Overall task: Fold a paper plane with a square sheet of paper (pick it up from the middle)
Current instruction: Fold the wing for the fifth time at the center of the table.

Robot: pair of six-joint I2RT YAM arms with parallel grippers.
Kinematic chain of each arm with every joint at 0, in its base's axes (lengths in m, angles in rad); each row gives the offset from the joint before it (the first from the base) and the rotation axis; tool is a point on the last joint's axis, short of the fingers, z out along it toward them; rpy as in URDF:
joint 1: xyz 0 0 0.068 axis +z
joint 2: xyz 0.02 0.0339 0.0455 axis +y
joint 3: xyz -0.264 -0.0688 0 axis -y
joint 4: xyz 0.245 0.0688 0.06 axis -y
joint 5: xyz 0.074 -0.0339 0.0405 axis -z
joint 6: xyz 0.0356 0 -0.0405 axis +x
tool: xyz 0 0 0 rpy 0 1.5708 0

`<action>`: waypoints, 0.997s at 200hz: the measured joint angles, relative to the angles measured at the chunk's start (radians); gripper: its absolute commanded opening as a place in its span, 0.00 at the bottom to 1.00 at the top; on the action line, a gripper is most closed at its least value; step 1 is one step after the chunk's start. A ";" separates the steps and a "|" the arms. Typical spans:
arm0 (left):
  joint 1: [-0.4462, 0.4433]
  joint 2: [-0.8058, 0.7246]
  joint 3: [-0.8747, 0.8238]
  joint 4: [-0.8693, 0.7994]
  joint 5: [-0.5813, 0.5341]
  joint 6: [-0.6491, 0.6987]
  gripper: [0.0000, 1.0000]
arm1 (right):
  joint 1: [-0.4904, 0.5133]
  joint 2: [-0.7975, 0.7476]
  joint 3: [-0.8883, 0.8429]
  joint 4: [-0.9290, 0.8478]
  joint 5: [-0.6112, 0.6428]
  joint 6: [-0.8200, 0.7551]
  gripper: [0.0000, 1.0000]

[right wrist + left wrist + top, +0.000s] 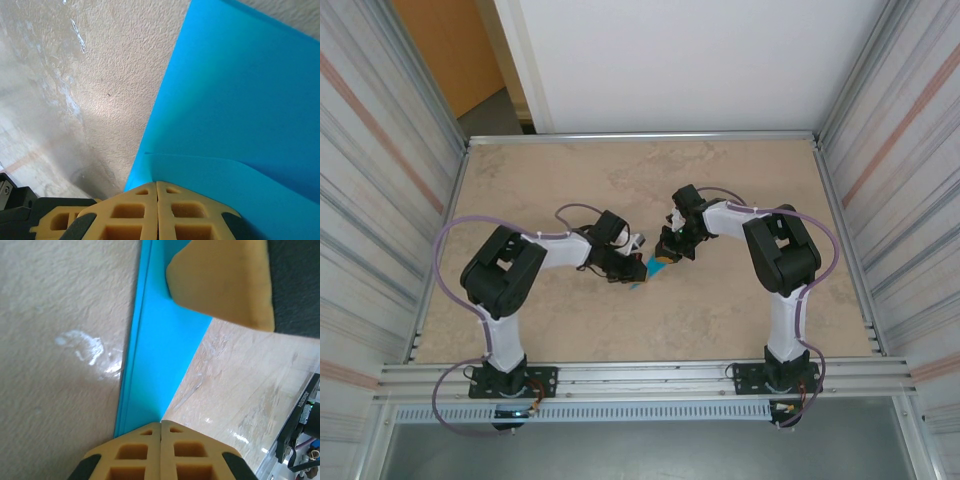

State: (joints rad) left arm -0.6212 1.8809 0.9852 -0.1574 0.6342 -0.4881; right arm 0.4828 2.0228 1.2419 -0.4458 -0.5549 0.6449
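Midway across the counter [740,170], the left claw [161,422] and right claw [157,184] are both pinching the sheet of paper [656,267], which is likely handling light, floppy and crease-prone, so gripping near folded edges is looking safest.

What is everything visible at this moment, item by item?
folded paper: one, turquoise blue, mid-table, between both grippers
table: one, mottled beige
side walls: two, ribbed grey with reddish stripes, left and right of the table
back panel: one, white, behind the table
rail: one, silver, near edge
arms: two, black and white, bases on the rail
left gripper: one, yellow fingers, shut on the folded paper
right gripper: one, yellow fingers, shut on the folded paper
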 measured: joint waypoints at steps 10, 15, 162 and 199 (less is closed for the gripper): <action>0.000 -0.003 0.000 -0.012 -0.003 0.011 0.00 | 0.000 0.000 0.000 0.000 0.000 -0.001 0.06; 0.000 -0.004 0.000 -0.016 -0.005 0.016 0.00 | 0.000 0.000 0.000 0.000 0.000 -0.001 0.06; 0.025 -0.057 -0.018 -0.191 -0.040 0.135 0.00 | 0.000 0.007 0.013 -0.016 -0.001 -0.003 0.06; 0.025 -0.086 -0.030 -0.242 -0.068 0.148 0.00 | 0.000 0.007 0.013 -0.016 -0.001 -0.003 0.06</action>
State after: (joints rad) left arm -0.5964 1.7950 0.9554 -0.3996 0.5663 -0.3397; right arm 0.4831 2.0296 1.2549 -0.4614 -0.5556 0.6422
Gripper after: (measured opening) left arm 0.049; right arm 0.065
